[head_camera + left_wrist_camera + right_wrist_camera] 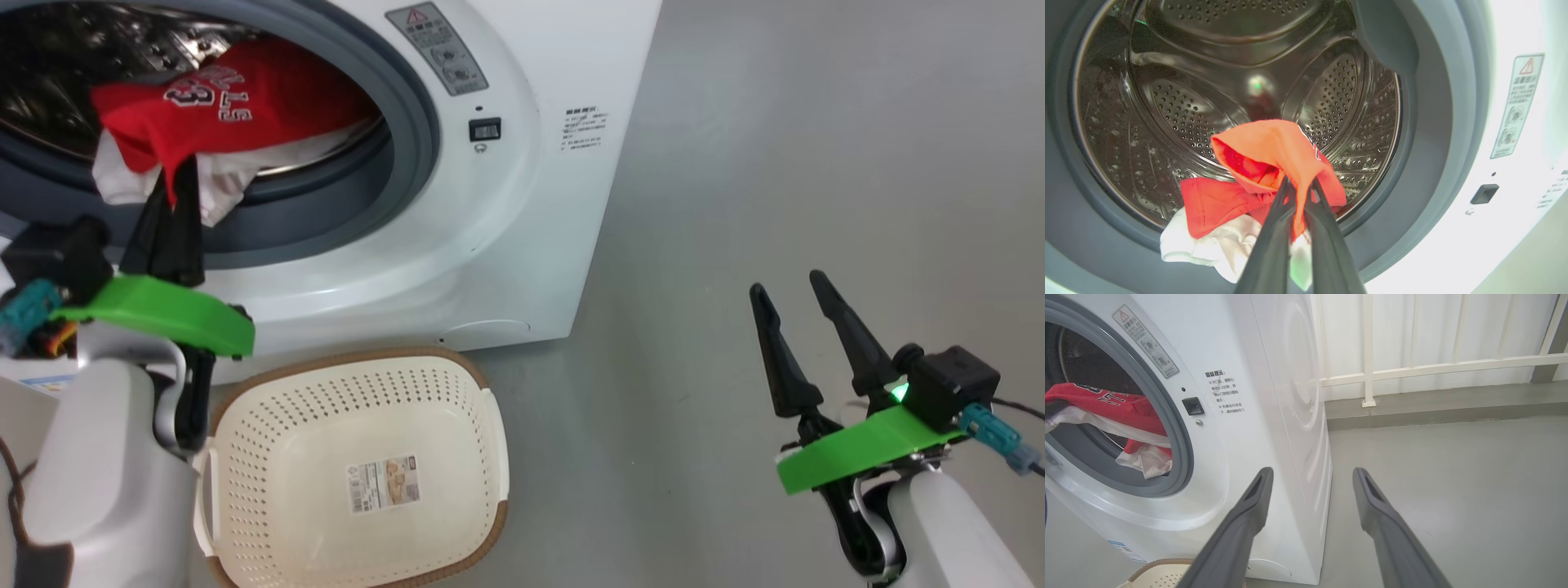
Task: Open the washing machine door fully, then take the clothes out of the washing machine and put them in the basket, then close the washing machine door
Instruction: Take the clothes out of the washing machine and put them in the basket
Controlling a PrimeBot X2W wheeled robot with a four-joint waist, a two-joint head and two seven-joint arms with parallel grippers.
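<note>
the red and white fabric jerseys point(245, 106) are draped over the lower lip of the big white front-loading washing machine point(522, 204) and clamped by the left end effector point(173, 175), pressed together on the cloth. the small cream perforated plastic basket point(351, 359) is set on the floor point(735, 163) just below that grip, so a pull outward and down is judged needed. the right end effector point(786, 284) is held apart, empty.

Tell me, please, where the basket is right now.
In the head view, the basket sits on the floor at lower centre-left, in front of the washing machine, below its opening.
</note>
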